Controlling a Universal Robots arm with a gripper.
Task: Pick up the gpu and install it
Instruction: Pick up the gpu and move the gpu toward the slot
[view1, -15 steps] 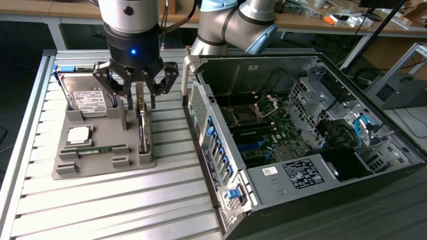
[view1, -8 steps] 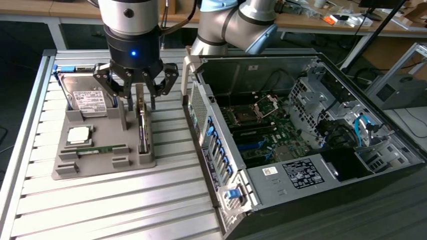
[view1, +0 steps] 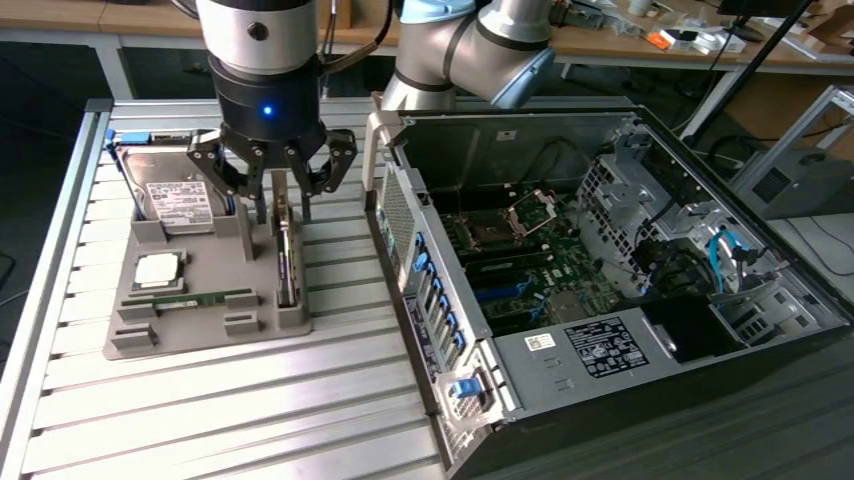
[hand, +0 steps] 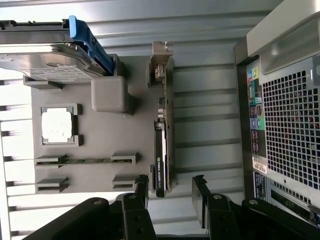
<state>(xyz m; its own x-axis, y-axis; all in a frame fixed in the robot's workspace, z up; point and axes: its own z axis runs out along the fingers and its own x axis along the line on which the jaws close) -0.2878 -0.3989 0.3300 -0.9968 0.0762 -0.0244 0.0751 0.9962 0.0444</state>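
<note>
- The gpu (view1: 284, 255) was seen standing on its long edge in a slot of the grey holder (view1: 200, 320), with its silvery bracket end toward the far end of the holder.
- The card was found directly beneath the gripper (view1: 274, 205). In the wrist view the gpu (hand: 162, 150) ran lengthwise out from between the fingers and sat nearer one finger than the other.
- The gripper (hand: 171, 186) was partly open. Nothing was pinched and the card was not touched.
- As a judgement, because the card was off-centre in the gap, the nearer fingertip could be brought down onto the card's top edge instead of alongside it.
- A closure on the thin card could be uneven, so the card might be tilted or jammed in its slot.
- The hard drive (view1: 174, 195) was propped in the holder just to one side of the gripper and could be clipped by the outer finger linkage.
- The open computer case (view1: 601, 280) stood on the gripper's other side, apart from the holder.
</note>
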